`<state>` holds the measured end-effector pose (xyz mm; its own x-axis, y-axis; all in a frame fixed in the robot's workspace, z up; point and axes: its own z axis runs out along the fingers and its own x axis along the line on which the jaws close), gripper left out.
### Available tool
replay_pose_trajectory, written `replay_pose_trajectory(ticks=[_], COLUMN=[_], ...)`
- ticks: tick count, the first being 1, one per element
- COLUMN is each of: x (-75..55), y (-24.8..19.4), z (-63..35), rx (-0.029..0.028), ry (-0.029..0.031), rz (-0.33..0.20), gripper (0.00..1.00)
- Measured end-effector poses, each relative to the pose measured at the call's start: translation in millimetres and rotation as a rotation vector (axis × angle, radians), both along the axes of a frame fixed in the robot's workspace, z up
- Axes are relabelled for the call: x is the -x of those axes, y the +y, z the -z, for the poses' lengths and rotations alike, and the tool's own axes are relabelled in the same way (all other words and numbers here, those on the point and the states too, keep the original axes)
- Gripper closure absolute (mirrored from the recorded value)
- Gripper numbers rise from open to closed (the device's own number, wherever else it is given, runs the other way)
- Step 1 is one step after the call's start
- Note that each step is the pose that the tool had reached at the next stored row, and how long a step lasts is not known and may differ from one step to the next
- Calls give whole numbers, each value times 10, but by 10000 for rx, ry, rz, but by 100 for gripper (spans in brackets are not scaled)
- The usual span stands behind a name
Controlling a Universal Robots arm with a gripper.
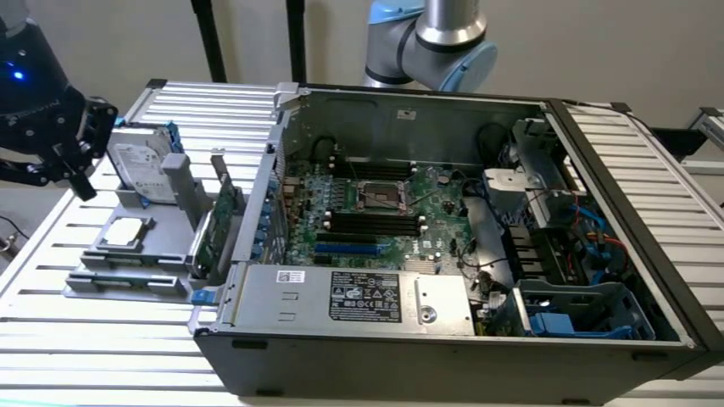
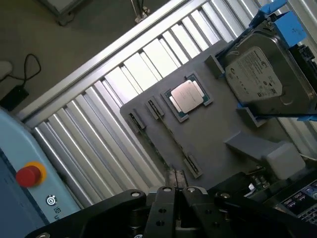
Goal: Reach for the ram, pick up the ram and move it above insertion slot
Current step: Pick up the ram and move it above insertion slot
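**Exterior view.** Gripper (image 1: 68, 165) hung at the left edge of the gray fixture (image 1: 108, 284), beside the hard drive (image 1: 142, 165). The ram (image 1: 205, 252), judged to be one of the low green strips in the long holders at the fixture's front, stood well apart from the gripper. It sat in front of the CPU, its right end toward the broader expansion card (image 1: 232, 216) and the case wall (image 1: 270, 195). Insertion slot (image 1: 368, 222) lay uncovered on the motherboard.

The reach would go best from straight above, with the fingers parted first and the grip taken on the strip's long faces. The card and the case wall crowd the strip's right end, and the hard drive stands at the fixture's back.

**Wrist view.** Gripper (image 2: 175, 181) had its fingers pressed together with nothing between them. Below lay the fixture plate, with narrow clip holders (image 2: 192, 166), the CPU (image 2: 187, 96) and the hard drive (image 2: 255, 79). The holders carried thin strips.
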<state>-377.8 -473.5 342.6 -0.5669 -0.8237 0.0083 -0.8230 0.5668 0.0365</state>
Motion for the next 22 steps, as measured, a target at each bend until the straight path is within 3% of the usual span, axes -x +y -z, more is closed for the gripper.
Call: replay_pose_trajectory(ticks=[22], x=[0], y=[0], z=[66], rx=[0], ry=[-1], rz=[-4012], gripper=[89])
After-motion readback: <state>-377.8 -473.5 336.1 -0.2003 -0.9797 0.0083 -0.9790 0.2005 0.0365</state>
